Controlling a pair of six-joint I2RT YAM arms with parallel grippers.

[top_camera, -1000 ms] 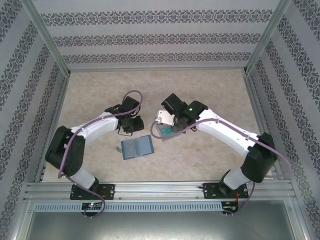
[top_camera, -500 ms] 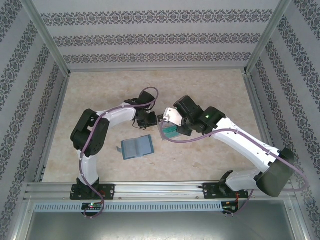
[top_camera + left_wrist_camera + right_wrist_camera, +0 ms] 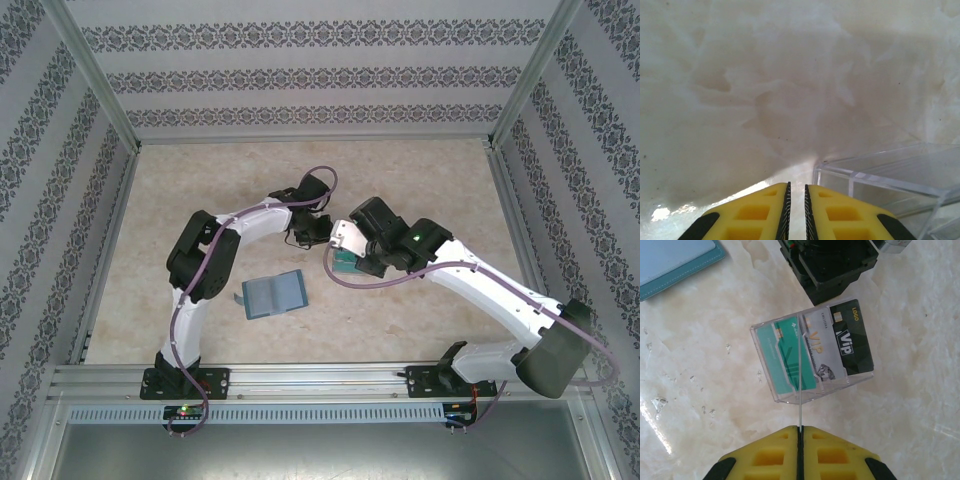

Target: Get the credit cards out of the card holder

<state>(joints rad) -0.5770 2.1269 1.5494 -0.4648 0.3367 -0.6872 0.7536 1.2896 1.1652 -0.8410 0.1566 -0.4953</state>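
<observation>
grips thin card above clear case in right gripper (image 3: pixel 800 430), yellow pads (image 3: pixel 770 450) pressed tight on it. credit cards (image 3: pixel 790 365) inside case, teal-green beside black-and-grey lettered "vip". left gripper (image 3: pixel 796 186) narrow: slim empty slit between pads, nothing held, corner of clear case just beside it over pale tabletop (image 3: pixel 790 75). card holder (image 3: pixel 275 294) open flat on tabletop toward arm bases, apart from both grippers, lighter inner panels facing up, small tab at one side.
</observation>
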